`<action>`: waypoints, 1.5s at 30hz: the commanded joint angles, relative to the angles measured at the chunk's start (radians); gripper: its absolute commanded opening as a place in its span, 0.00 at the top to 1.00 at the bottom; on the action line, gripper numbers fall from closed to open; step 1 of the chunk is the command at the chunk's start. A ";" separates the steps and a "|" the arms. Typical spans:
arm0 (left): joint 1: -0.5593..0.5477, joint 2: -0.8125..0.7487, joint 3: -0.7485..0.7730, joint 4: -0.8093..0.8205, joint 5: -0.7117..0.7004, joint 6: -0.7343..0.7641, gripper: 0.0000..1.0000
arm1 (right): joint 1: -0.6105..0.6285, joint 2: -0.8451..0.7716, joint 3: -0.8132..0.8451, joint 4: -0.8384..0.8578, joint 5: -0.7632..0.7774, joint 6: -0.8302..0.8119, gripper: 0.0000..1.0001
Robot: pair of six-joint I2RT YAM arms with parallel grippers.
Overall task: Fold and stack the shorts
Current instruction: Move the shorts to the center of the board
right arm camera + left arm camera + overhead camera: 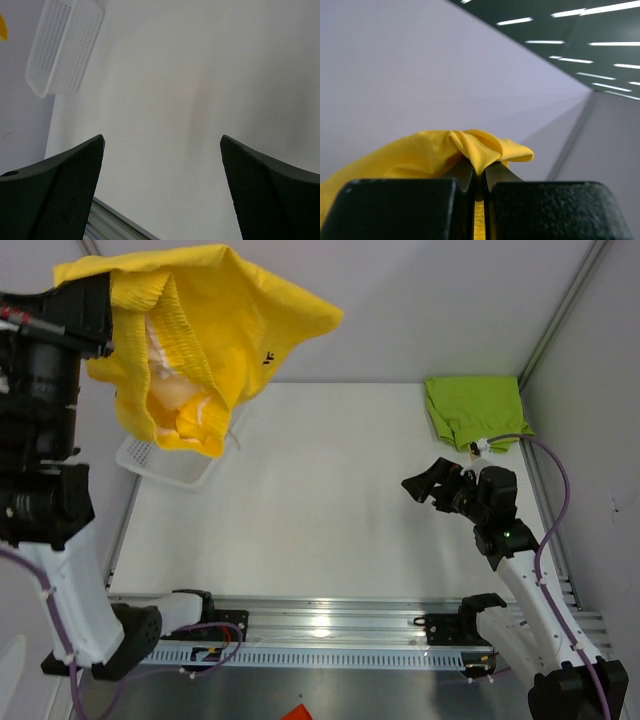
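High above the far-left corner of the desk [320,510], the left fingers [545,210] pinch a bunched fold of the yellow shorts [210,330], which dangle over the basket [170,468]. The green shorts [472,408] lie folded at far right. The right fingers [55,190] gape wide, empty. The next move is probably to lower the yellow pair and spread it flat. The crumpled cloth hides its shape and part of the basket.

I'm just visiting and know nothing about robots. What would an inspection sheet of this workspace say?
Surface: white table, middle bare.
Job's things: yellow shorts held up at far left; green shorts lie folded at the far right corner.
Clutter: white mesh basket, partly behind the yellow shorts.
Tools: left tool shut on the yellow shorts; right tool open, empty, above the table.
Cables: purple cables along both arms, one looping beside the green shorts.
Surroundings: pale walls; metal rail at the near edge.
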 commanded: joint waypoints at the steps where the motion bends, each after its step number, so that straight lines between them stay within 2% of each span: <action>1: 0.001 -0.078 -0.112 0.217 0.214 -0.130 1.00 | 0.058 -0.002 0.018 0.093 0.017 0.006 0.01; 6: -0.002 -0.146 -0.292 0.223 0.297 -0.262 1.00 | 0.148 -0.024 0.071 0.152 -0.093 -0.016 0.01; 8: -0.009 -0.209 -0.401 0.273 0.307 -0.290 1.00 | 0.182 -0.031 0.094 0.159 -0.130 -0.020 0.01; 9: -0.014 -0.232 -0.516 0.292 0.305 -0.314 1.00 | 0.200 -0.040 0.107 0.158 -0.148 -0.022 0.01; 11: -0.031 -0.293 -0.595 0.350 0.310 -0.343 1.00 | 0.265 -0.056 0.134 0.141 -0.147 -0.037 0.01; 12: -0.041 -0.312 -0.700 0.368 0.311 -0.354 1.00 | 0.309 -0.080 0.139 0.130 -0.130 -0.043 0.01; 15: -0.098 -0.367 -0.825 0.428 0.310 -0.379 1.00 | 0.363 -0.116 0.143 0.106 -0.093 -0.054 0.00; 20: -0.265 -0.411 -1.036 0.508 0.253 -0.383 1.00 | 0.459 -0.122 0.137 0.113 -0.112 -0.051 0.01; 22: -0.328 -0.407 -1.076 0.524 0.224 -0.377 1.00 | 0.521 -0.090 0.131 0.126 -0.093 -0.059 0.01; 29: -0.397 -0.373 -1.135 0.534 0.202 -0.370 1.00 | 0.650 0.056 0.137 0.216 0.170 -0.152 0.03; 32: -0.404 -0.367 -1.175 0.546 0.207 -0.370 1.00 | 0.658 0.126 0.166 0.247 0.251 -0.169 0.07; 35: -0.405 -0.367 -1.205 0.550 0.219 -0.376 1.00 | 0.656 0.180 0.186 0.274 0.290 -0.181 0.07; 41: -0.411 -0.365 -1.277 0.547 0.256 -0.397 1.00 | 0.661 0.254 0.228 0.330 0.241 -0.200 0.09; 45: -0.417 -0.365 -1.307 0.541 0.284 -0.394 1.00 | 0.668 0.291 0.260 0.256 0.423 -0.217 0.09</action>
